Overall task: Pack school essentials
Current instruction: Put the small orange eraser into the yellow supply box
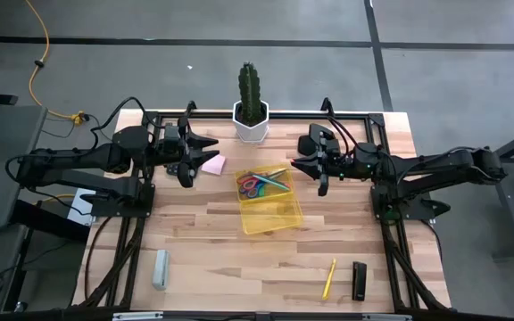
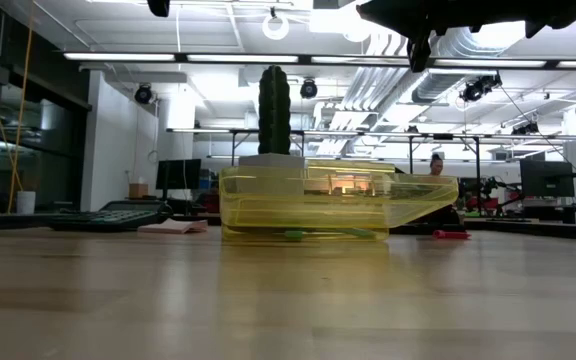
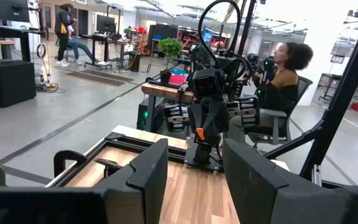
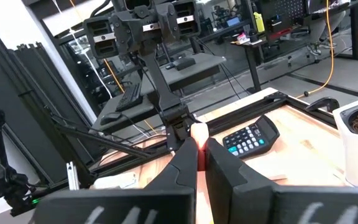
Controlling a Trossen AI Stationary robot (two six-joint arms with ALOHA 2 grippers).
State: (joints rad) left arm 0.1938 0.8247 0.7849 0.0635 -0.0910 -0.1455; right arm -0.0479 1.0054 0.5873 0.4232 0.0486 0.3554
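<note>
A clear yellow bin (image 1: 269, 203) stands mid-table, its base on the wood. In it lie blue-handled and red-handled scissors (image 1: 255, 185) and a light-blue pen (image 1: 277, 175). A pink sticky-note pad (image 1: 212, 165) lies flat left of the bin. My left gripper (image 1: 205, 156) hovers open and level above the pad, with nothing between its fingers (image 3: 148, 180). My right gripper (image 1: 298, 162) hovers level off the bin's far right corner, shut on a small orange-red piece (image 4: 197, 132). A yellow pencil (image 1: 328, 278) lies near the front edge. My right gripper pinches the small orange-red piece (image 3: 199, 134) between its two fingertips (image 4: 182, 158). The fingers are level and point toward the table's left. The piece sticks out a little beyond the tips, lifted clear of the table and the bin.
A cactus in a white pot (image 1: 251, 111) stands at the far edge behind the bin. A black calculator (image 4: 250, 138) lies under my left arm. A grey oblong block (image 1: 160, 268) and a black item (image 1: 359, 280) lie near the front. A person sits beyond the table (image 3: 284, 81).
</note>
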